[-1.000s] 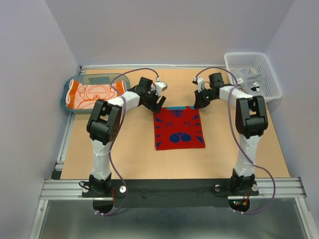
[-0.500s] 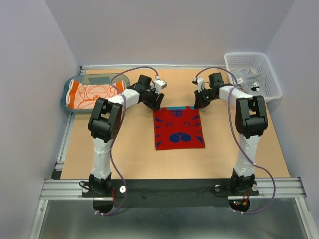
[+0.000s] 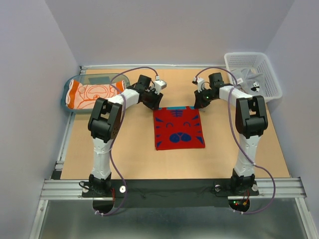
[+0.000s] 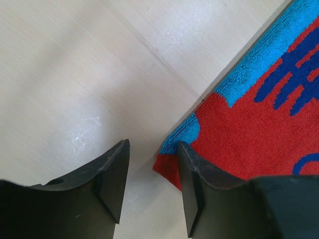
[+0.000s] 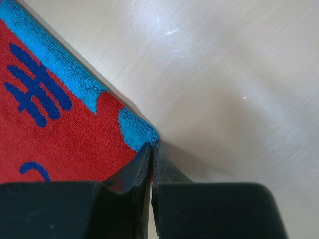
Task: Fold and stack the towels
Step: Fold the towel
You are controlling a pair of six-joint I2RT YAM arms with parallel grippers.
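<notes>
The red towel with blue marks (image 3: 178, 128) lies flat in the middle of the table. My left gripper (image 3: 155, 103) is at its far left corner. In the left wrist view this gripper (image 4: 152, 179) is open, and the towel's corner (image 4: 172, 167) lies between the jaws, against the right finger. My right gripper (image 3: 198, 104) is at the far right corner. In the right wrist view it (image 5: 151, 155) is shut on the blue-edged corner of the towel (image 5: 65, 129). An orange towel (image 3: 92, 93) lies folded in the tray at the left.
A translucent teal tray (image 3: 69, 89) stands at the far left. A white mesh basket (image 3: 264, 67) at the far right holds a light grey cloth (image 3: 249, 79). A metal rail runs along the table's near edge.
My left gripper has closed partway at the towel's corner. The right arm and the towel have not moved.
</notes>
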